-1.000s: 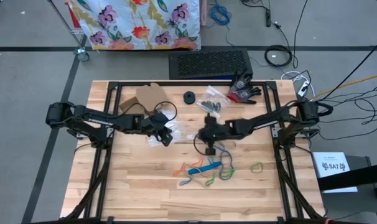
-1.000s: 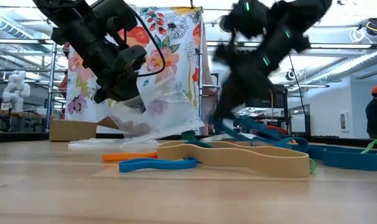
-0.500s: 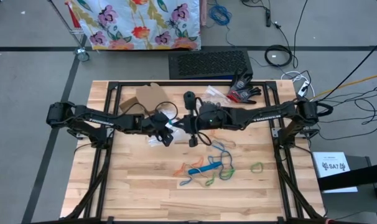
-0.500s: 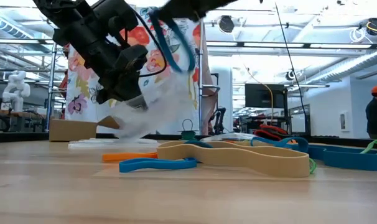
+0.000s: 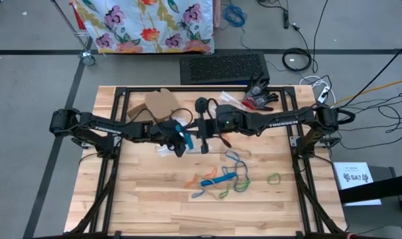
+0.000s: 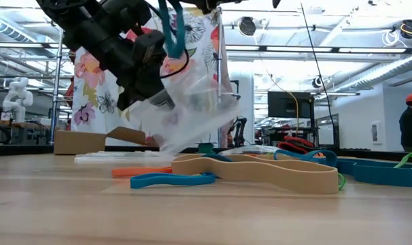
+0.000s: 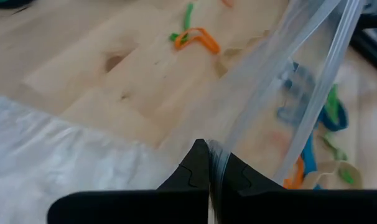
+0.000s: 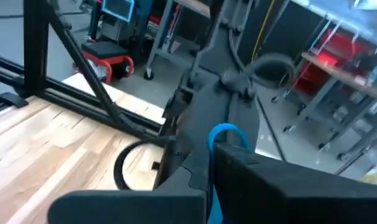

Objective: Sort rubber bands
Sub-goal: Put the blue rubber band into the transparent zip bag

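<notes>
The right end effector [image 5: 188, 135], clamped on a blue rubber band [image 6: 172, 30], has carried it from the worktop [image 5: 148, 199] pile to the clear plastic bag [image 6: 189, 112] pinched by the left end effector [image 7: 210, 171], ready for dropping in.

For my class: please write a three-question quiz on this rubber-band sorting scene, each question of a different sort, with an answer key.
1. True or false: the left gripper is shut on a clear plastic bag.
2. Multiple choice: the band pinched by the right gripper is A) orange B) blue C) tan.
3. Short answer: where are the loose rubber bands in the high view?

Key: 1 true. 2 B, the blue rubber band. 3 On the wooden table, nearer its front than both grippers.
</notes>
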`<state>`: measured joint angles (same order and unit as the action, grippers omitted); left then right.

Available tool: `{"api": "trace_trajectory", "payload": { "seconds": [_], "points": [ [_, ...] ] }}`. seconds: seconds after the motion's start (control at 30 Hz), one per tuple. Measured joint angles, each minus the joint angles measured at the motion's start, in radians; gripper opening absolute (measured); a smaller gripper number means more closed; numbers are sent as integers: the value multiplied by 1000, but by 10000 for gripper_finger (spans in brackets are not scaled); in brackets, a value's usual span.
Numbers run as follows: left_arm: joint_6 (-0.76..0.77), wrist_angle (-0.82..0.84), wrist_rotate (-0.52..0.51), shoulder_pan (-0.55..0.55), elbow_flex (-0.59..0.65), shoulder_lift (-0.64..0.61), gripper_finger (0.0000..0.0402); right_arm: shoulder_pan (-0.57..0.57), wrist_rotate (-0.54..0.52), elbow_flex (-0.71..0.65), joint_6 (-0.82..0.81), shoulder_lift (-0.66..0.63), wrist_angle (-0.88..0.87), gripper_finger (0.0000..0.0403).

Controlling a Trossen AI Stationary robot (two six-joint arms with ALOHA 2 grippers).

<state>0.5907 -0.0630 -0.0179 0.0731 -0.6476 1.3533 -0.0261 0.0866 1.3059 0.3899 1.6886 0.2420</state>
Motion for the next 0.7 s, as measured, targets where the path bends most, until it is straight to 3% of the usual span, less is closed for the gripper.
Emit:
{"api": "trace_trajectory", "payload": {
  "seconds": [0.17, 0.53, 0.7],
  "points": [
    [-4, -38, 39, 0, 0, 0, 0, 6, -3, -9, -34, 0, -158, 0],
    [-23, -73, 100, -2, 0, 2, 0, -1, -88, -99, -78, 131, -148, 0],
    [-25, -58, 93, 2, 0, 2, 0, -1, -88, -98, -167, 140, -255, 0]
  ]
}}
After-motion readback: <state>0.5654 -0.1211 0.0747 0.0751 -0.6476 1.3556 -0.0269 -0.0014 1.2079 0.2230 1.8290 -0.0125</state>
